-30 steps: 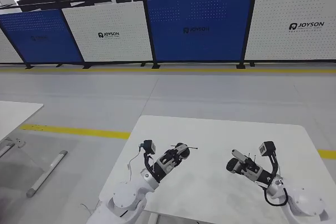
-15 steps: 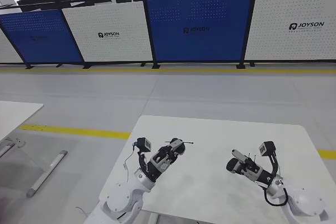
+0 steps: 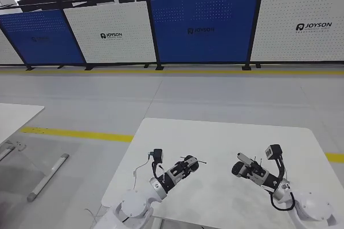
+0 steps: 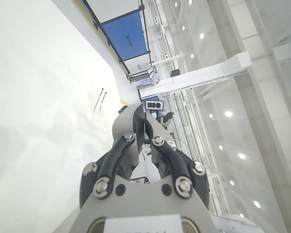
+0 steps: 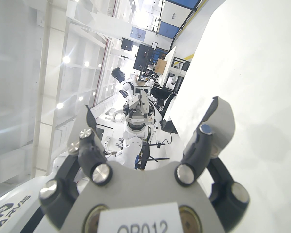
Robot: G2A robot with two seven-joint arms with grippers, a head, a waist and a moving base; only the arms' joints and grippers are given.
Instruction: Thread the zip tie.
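My left gripper (image 3: pixel 190 162) hangs over the near middle of the white table (image 3: pixel 218 134), shut on a thin black zip tie (image 3: pixel 201 162) whose free end points toward the right arm. In the left wrist view the zip tie (image 4: pixel 144 120) is pinched edge-on between the fingertips. My right gripper (image 3: pixel 241 162) stands a short way to the right, facing the left one, its fingers open with nothing between them. In the right wrist view the right gripper (image 5: pixel 152 115) is spread wide, and the left gripper (image 5: pixel 141 104) shows farther off, straight ahead.
Two spare black zip ties (image 4: pixel 100 101) lie side by side on the table beyond the left gripper. Another white table (image 3: pixel 6 120) stands off to the left across a strip of floor. Blue and white panels (image 3: pixel 200 31) close off the back.
The left gripper first rose and drew back a little, then came down and to the right, closer to the right gripper, with the zip tie. The right arm has kept still.
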